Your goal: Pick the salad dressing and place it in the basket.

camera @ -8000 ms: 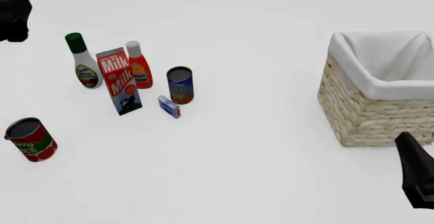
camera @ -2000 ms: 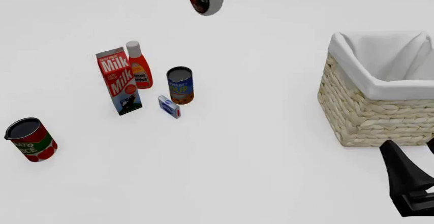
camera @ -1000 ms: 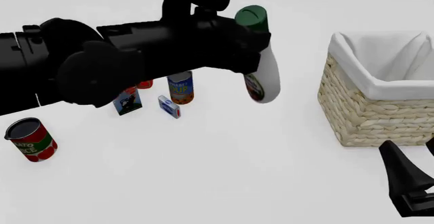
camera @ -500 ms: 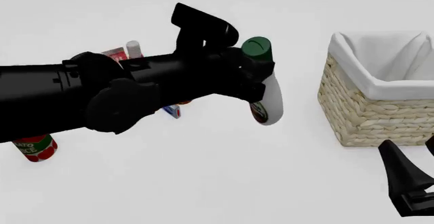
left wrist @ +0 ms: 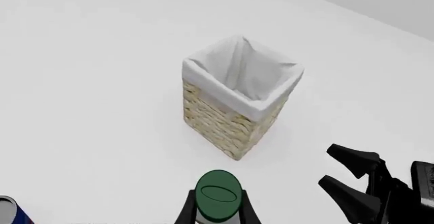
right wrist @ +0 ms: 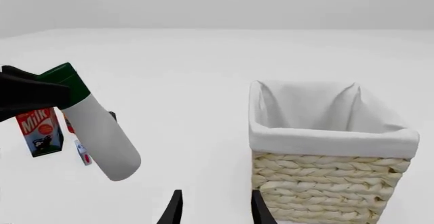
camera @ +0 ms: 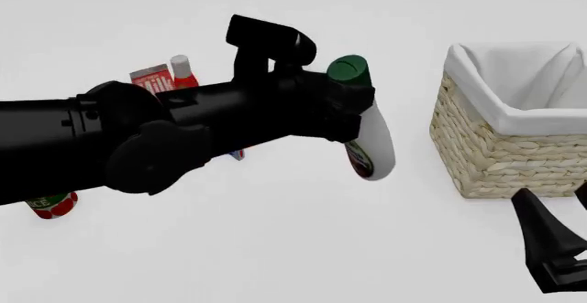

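The salad dressing [camera: 370, 141], a white bottle with a dark green cap [camera: 348, 69], hangs tilted in the air mid-table, left of the basket [camera: 500, 155]. My left gripper [camera: 347, 104] is shut on its neck, and the black arm stretches in from the left. In the left wrist view the cap [left wrist: 218, 201] sits between the fingers, with the lined wicker basket [left wrist: 224, 120] beyond it. From the right wrist the bottle [right wrist: 101, 135] appears beside the basket [right wrist: 326, 183]. My right gripper [camera: 555, 248] stands open near the table's front right, below the basket, holding nothing.
A milk carton [camera: 151, 80] and a red-orange bottle [camera: 184, 71] peek out behind the left arm. A tomato can [camera: 51, 205] and a small blue box [camera: 238, 154] show just below it. A blue can's edge [left wrist: 7, 211] is in the left wrist view.
The bottle, standing at the far left 8 s ago, was lifted and carried right. Over the last second it has moved slightly further right and lower. The right gripper stays put.
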Controlling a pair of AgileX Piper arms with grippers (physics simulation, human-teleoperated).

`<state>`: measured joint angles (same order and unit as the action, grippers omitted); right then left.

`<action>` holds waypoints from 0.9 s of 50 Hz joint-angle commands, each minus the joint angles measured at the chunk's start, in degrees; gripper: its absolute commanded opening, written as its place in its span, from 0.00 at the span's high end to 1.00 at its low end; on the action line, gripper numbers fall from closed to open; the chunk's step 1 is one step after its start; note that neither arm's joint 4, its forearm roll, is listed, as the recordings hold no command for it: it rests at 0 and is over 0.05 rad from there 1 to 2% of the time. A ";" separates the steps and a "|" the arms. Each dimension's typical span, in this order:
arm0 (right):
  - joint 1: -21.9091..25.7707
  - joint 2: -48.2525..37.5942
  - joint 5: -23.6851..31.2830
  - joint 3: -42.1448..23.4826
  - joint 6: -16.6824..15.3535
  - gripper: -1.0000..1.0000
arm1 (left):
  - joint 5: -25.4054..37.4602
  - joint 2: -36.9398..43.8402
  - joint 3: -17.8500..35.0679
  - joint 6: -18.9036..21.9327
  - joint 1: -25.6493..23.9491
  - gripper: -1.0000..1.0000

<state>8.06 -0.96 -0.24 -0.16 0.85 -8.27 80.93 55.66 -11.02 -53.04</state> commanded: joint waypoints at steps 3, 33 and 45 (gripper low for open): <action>2.46 -4.59 -3.72 -1.16 -1.85 0.00 | 0.55 -0.25 0.67 8.70 0.17 1.00; 18.76 -29.98 -6.40 -17.49 -4.51 0.00 | 1.42 -0.50 1.54 9.48 -0.34 1.00; 22.43 -36.78 -0.40 -24.28 -1.38 0.00 | 2.02 -0.70 2.19 9.83 -1.04 1.00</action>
<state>26.99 -31.69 -4.68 -18.86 -2.50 -7.40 80.31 56.31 -12.01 -54.17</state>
